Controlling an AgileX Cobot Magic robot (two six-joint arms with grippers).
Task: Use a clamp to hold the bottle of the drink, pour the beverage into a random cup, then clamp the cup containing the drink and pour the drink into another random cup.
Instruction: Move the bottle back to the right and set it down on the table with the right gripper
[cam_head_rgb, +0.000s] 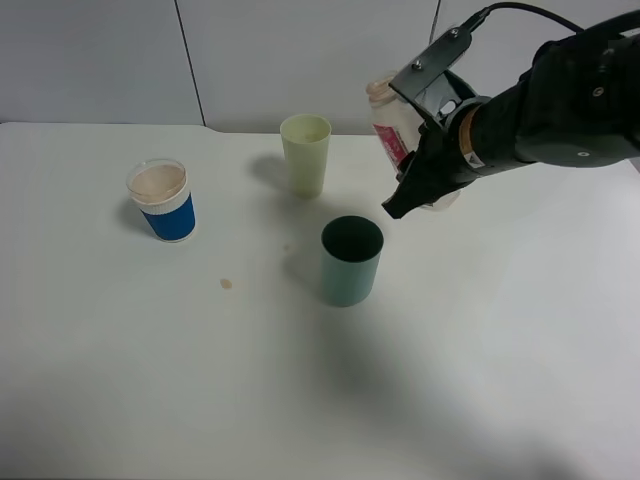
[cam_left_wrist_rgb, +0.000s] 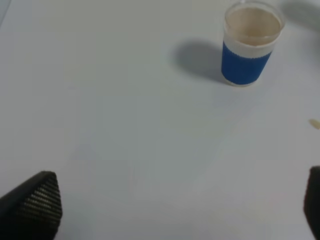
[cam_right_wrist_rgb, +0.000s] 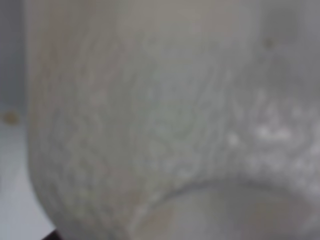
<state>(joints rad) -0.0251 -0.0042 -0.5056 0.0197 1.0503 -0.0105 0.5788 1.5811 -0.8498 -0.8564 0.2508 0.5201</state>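
While the left clamp (cam_left_wrist_rgb: 176, 206) hangs over bare counter (cam_head_rgb: 480, 340) with its jaws wide apart, the blue cup (cam_head_rgb: 162, 203) stands upright at the left of the exterior view, brownish inside. A small tan spot (cam_head_rgb: 226, 284) lies to its lower right. Near the middle stand the pale yellow-green cup (cam_head_rgb: 305, 153) and, lower, the teal cup (cam_head_rgb: 351, 262). At upper right, the right clamp (cam_head_rgb: 400, 205) has its jaws closed on the tilted bottle of the drink (cam_head_rgb: 384, 118).

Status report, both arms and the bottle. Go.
Right gripper shut on the bottle, close beside the teal cup. Left gripper open, empty, blue cup ahead of it. Nothing between bottle and teal cup.
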